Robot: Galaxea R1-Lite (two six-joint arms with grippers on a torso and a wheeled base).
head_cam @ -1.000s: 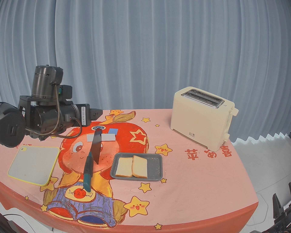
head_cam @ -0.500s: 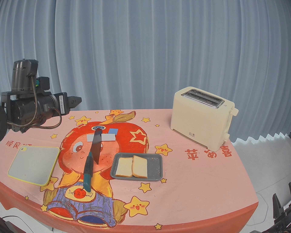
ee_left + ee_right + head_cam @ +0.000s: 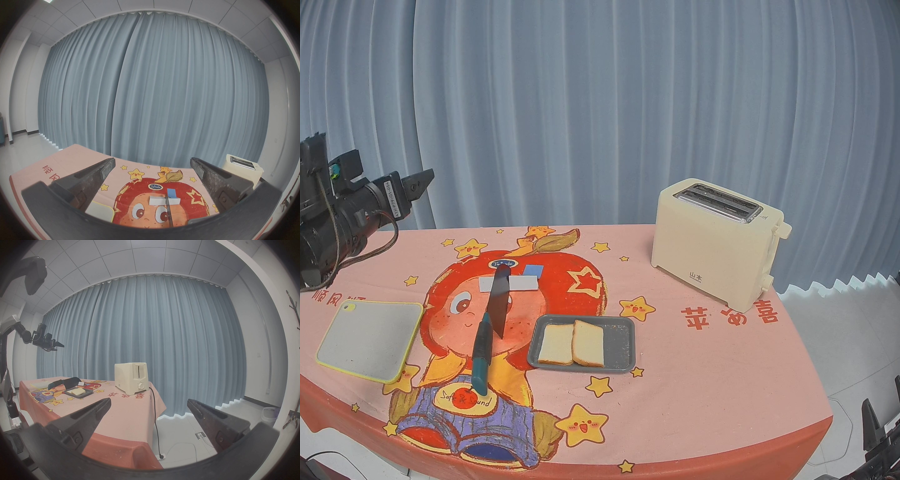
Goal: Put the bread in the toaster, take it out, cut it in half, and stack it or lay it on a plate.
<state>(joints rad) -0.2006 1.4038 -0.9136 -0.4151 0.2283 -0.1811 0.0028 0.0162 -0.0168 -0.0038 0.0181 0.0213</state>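
bread halves (image 3: 588, 344) on tray (image 3: 620, 340) (side by side), knife (image 3: 499, 306) beside

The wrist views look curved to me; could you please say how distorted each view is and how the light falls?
Left wrist view: strong fisheye, the curtain bows and dark corners ring the frame. Right wrist view: likewise, the ceiling tiles curve. Head view: milder bowing; even light, faint shadow at the toaster base.

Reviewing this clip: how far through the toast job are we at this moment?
Done, by the look of it: two bread halves lie side by side on the grey plate, the toaster shows no bread in its slots, and the knife is set down beside the plate. In hand: nothing; the left gripper and right gripper have open, empty jaws. Left: seemingly nothing.
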